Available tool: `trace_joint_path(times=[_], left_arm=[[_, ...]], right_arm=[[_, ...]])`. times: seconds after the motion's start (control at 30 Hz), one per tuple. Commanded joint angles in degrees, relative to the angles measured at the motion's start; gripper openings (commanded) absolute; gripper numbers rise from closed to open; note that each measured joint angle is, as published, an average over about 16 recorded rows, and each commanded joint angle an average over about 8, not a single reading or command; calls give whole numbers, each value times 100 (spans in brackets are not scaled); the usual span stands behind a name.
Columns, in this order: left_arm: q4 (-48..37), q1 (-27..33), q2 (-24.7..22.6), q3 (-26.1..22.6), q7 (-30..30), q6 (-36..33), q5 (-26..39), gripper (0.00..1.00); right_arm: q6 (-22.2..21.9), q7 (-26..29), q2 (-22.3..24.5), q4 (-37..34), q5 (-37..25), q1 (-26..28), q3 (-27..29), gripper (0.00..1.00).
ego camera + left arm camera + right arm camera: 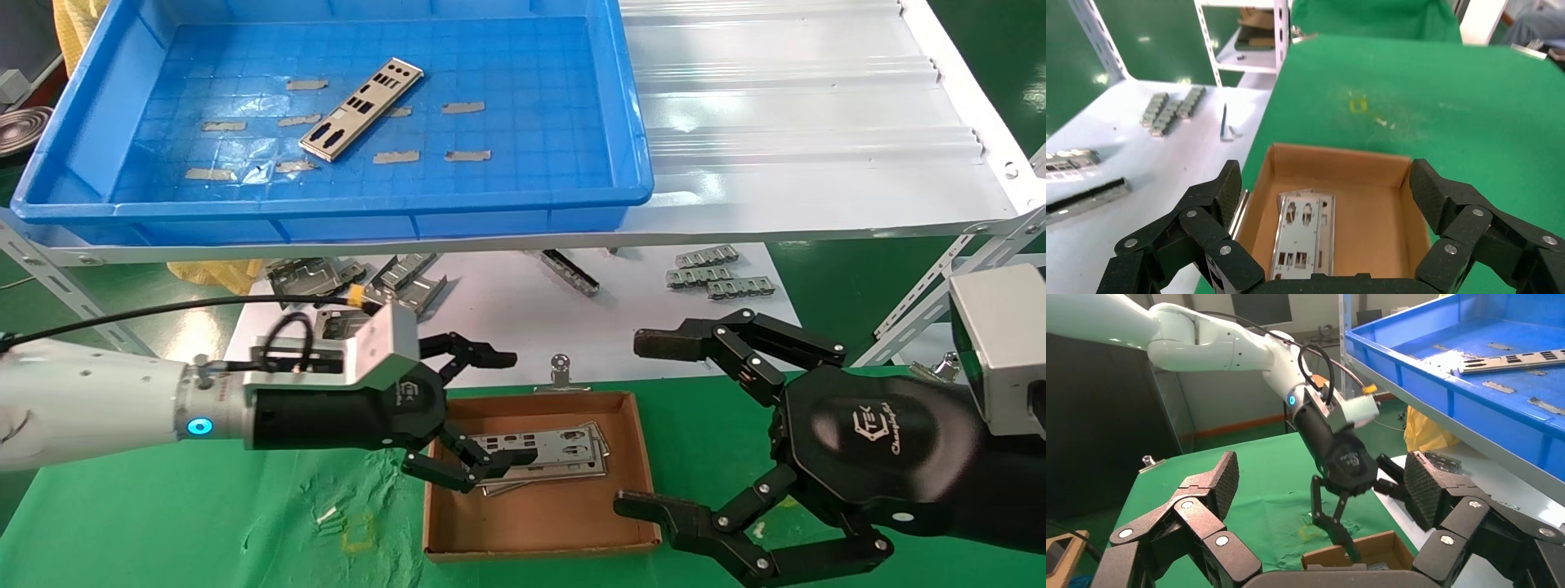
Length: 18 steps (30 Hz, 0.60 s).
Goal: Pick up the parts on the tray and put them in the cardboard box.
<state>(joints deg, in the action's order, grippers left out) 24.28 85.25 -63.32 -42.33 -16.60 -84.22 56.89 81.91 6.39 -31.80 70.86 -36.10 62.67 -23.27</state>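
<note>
The left gripper (502,408) hangs over the cardboard box (633,457) with its fingers spread wide and empty, above the parts (564,447) stacked inside. 1 more plate (362,109) lies flat on the floor of the blue tray (327,211). The right gripper (654,429) waits just beside the box, fingers wide apart.

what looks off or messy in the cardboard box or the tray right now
Nothing looks damaged or spilled. The parts in the cardboard box lie in a slightly fanned stack, edges not lined up. One part lies diagonally on the tray among bits of tape. The left gripper is open over the box; the right gripper is open beside it.
</note>
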Motion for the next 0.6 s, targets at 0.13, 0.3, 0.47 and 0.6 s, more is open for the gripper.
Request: trace_joint_path(times=[0.13, 0.3, 0.47, 0.6], left_arm=[[527, -253, 302, 281, 292, -16, -161, 100], [1052, -505, 604, 561, 584, -32, -321, 100], [1571, -755, 902, 839, 872, -47, -479, 100], [1990, -956, 1142, 1062, 1104, -60, -607, 100]], right_arm=[[0, 0, 0, 0, 0, 0, 0, 100], [0, 0, 0, 0, 0, 0, 0, 100], [0, 0, 0, 0, 0, 0, 0, 100], [0, 0, 0, 0, 0, 0, 0, 100]])
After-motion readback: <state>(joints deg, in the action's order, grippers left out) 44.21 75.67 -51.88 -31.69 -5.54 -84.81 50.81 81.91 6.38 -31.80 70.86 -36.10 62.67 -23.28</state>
